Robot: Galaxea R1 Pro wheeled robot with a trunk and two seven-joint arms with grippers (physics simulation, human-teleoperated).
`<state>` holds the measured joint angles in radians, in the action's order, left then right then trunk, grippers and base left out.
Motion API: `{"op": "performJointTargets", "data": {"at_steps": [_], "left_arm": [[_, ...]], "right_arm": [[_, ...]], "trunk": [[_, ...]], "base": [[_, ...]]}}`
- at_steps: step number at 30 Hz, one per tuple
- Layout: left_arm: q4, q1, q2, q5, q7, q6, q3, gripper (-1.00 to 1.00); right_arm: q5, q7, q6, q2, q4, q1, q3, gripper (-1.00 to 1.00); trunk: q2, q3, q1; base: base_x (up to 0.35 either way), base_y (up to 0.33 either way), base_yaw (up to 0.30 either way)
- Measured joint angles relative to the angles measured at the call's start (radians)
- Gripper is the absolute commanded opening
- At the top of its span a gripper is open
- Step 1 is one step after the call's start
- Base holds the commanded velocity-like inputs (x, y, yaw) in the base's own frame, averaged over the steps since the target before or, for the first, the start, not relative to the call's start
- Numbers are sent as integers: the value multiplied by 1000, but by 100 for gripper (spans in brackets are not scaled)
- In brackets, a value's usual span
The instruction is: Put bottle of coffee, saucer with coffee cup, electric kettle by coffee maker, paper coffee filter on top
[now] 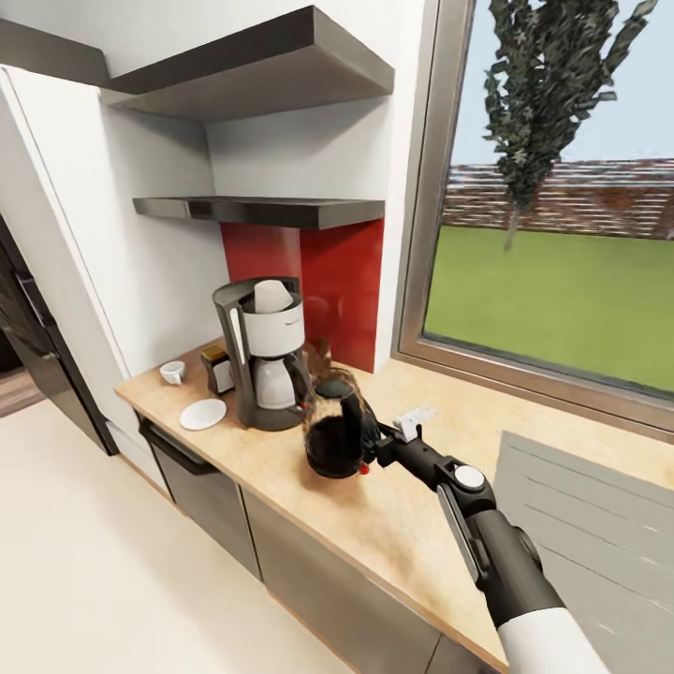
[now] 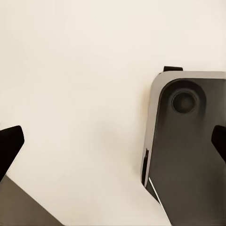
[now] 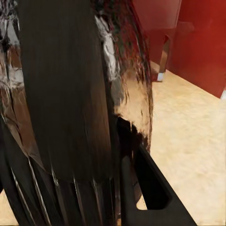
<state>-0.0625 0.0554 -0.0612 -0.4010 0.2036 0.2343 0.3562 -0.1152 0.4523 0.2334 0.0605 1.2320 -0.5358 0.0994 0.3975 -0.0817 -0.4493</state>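
Right jaws clamped on electric kettle [image 1: 335, 432] over wooden countertop [image 1: 412, 524]; left jaws apart.

The coffee maker [image 1: 267, 360] is black and white and stands upright on the wooden countertop [image 1: 393, 524], far back by the red wall. A white paper filter [image 1: 272, 296] sits on top of it. A small coffee bottle [image 1: 218, 368] stands just left of it. A flat white saucer [image 1: 203, 414] lies left and nearer. The white cup [image 1: 172, 373] stands on the counter, apart from the saucer. The shiny dark kettle [image 1: 335, 431] is upright, just right of the coffee maker and nearer.
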Motion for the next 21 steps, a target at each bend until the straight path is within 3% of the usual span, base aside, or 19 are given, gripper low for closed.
{"op": "performJointTargets", "data": {"at_steps": [1,3,6,21], "left_arm": [[0,0,0,0,0,0,-1,100],[0,0,0,0,0,-1,-1,100],[0,0,0,0,0,0,-1,100],[0,0,-1,0,0,0,-1,100]], "right_arm": [[-3,-2,-4,0,-14,0,-21,-100],[0,-3,-40,0,-48,0,-109,-100],[4,-4,-67,-1,-71,0,-146,-100],[5,-3,-73,1,-78,0,-150,-100]], "trunk": [[0,0,0],[0,0,0],[0,0,0],[0,0,0]], "base": [[33,8,0],[11,3,0],[3,1,0],[73,101,0]]}}
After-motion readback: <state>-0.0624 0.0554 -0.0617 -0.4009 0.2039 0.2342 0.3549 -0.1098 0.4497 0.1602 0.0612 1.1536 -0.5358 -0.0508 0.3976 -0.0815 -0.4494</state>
